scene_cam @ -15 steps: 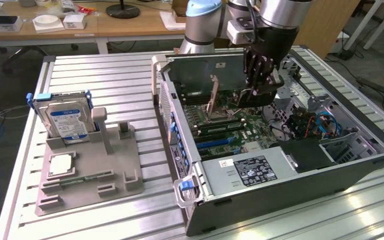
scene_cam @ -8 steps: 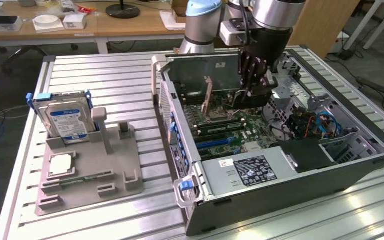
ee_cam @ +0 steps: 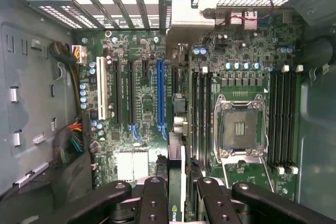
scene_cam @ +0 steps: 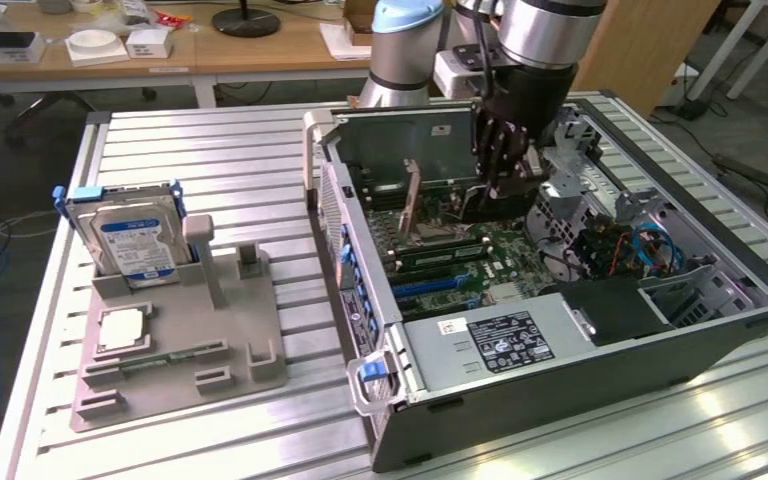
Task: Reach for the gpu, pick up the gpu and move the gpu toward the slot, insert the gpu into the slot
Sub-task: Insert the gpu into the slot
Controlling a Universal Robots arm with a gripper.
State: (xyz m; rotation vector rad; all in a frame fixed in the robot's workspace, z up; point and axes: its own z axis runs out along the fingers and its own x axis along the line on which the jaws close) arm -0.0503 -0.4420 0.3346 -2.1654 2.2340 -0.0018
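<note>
- Ribbed aluminium table (scene_cam: 197,150) carries the whole setup; a wooden desk with small white boxes runs along the upper edge of the exterior view.
- An open computer case (scene_cam: 704,345) lies on its side at centre and right of the exterior view, with the green motherboard (scene_cam: 491,255) exposed.
- A grey parts holder (scene_cam: 177,345) sits at the lower left of the exterior view. A silver hard drive (scene_cam: 133,240) with a blue label stands upright in it, and a square processor chip (scene_cam: 120,328) lies flat in front of the drive.
- The robot arm (scene_cam: 544,30) descends from the upper centre of the exterior view toward the case.
- The gripper (scene_cam: 498,190) is about level with the top rim of the case, above the rear part of the motherboard.
- The gripper fingers are drawn close together and pinch the gpu (ee_cam: 175,182) edge-on; in the wrist view the dark card extends from between the black fingers (ee_cam: 153,203) toward the middle of the frame.
- The pale bracket end of the card appears near the upper centre of the wrist view, beside the rear slot openings of the case.
- The gpu stands just beside the long blue slot (ee_cam: 160,95) and parallel to it; whether it touches the board cannot be determined.
- An empty processor socket (ee_cam: 240,128) sits at centre right of the wrist view, with dark memory slots on both sides.
- The power supply (scene_cam: 498,340), bearing a black label, occupies the lower centre of the exterior view.
</note>
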